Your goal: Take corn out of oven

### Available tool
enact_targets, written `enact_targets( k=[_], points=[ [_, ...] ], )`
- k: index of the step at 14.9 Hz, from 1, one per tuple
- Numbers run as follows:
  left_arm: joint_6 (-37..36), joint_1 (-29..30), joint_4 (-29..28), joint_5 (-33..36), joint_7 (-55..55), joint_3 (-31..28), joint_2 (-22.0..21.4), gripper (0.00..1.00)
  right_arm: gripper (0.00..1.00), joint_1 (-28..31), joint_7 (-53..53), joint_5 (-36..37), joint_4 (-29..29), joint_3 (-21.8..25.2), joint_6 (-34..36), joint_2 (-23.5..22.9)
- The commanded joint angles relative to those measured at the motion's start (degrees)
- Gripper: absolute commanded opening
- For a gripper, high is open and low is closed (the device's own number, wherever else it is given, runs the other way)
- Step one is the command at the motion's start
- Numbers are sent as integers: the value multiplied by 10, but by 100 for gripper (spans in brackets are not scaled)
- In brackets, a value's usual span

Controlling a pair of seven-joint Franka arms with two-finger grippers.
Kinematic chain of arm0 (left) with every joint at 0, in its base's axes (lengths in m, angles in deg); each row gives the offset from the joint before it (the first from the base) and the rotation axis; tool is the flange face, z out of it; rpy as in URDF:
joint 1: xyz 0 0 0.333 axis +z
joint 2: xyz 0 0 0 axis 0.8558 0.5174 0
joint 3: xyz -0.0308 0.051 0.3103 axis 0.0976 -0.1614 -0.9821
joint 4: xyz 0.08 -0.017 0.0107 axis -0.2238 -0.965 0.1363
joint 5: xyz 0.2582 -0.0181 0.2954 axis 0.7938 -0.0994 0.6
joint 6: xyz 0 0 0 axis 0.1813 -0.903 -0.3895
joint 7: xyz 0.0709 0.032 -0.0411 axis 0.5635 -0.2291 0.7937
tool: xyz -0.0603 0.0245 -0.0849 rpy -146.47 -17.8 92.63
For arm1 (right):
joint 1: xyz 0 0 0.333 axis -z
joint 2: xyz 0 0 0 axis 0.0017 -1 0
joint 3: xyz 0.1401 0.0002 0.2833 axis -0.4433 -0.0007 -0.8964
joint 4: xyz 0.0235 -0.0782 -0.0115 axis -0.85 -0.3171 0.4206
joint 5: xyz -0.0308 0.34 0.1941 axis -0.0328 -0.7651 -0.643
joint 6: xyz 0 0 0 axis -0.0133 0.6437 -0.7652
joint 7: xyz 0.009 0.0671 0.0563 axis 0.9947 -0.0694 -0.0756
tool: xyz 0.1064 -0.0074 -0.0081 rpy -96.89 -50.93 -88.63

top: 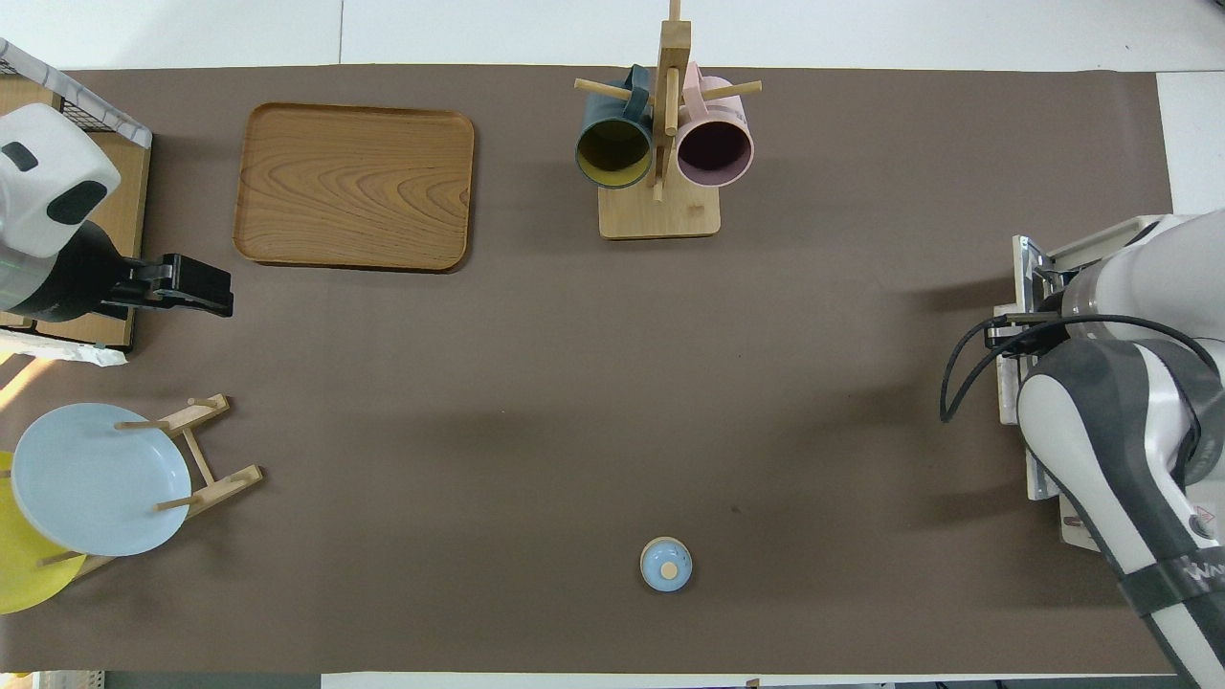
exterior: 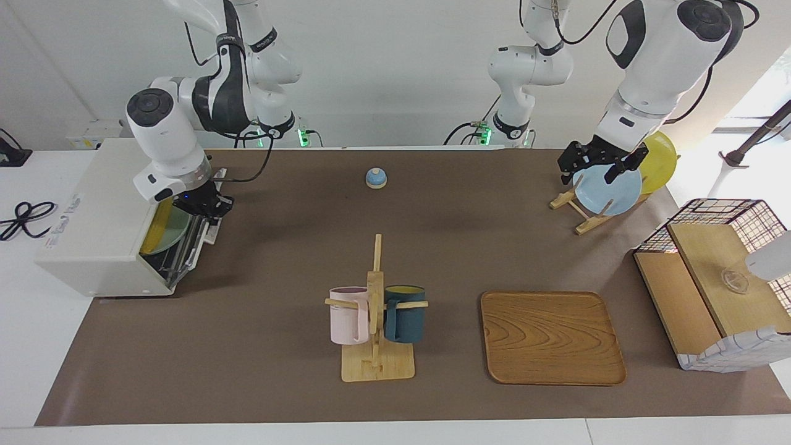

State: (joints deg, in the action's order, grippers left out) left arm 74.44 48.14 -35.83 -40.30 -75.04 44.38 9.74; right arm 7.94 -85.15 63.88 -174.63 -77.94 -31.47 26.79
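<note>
The off-white oven (exterior: 93,216) stands at the right arm's end of the table with its door (exterior: 191,247) only partly open. In its mouth lies a long yellow shape, the corn (exterior: 157,228), against a pale green round shape. My right gripper (exterior: 207,207) is by the partly open door at the oven's mouth, close to the end of the corn nearer to the robots. I cannot tell whether it touches the corn. In the overhead view the right arm (top: 1120,421) covers most of the oven, and the corn is hidden. My left gripper (exterior: 596,165) waits, open, high over the table near the tray.
A plate rack with the blue plate and a yellow plate (exterior: 660,162) stands at the left arm's end, beside a wire-and-wood basket box (exterior: 717,278). A wooden tray (exterior: 550,337), a mug tree with two mugs (exterior: 376,309) and a small blue knob (exterior: 376,178) sit mid-table.
</note>
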Motion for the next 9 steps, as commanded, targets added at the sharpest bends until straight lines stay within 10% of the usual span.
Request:
enact_targets(
  k=[1,9],
  points=[
    [-7,8,0,-5,-5,3,-6,100,0,9,5,10,-18,3,-92,-45],
    [-7,8,0,-5,-5,3,-6,100,0,-2,6,10,-59,3,-155,-65]
  ],
)
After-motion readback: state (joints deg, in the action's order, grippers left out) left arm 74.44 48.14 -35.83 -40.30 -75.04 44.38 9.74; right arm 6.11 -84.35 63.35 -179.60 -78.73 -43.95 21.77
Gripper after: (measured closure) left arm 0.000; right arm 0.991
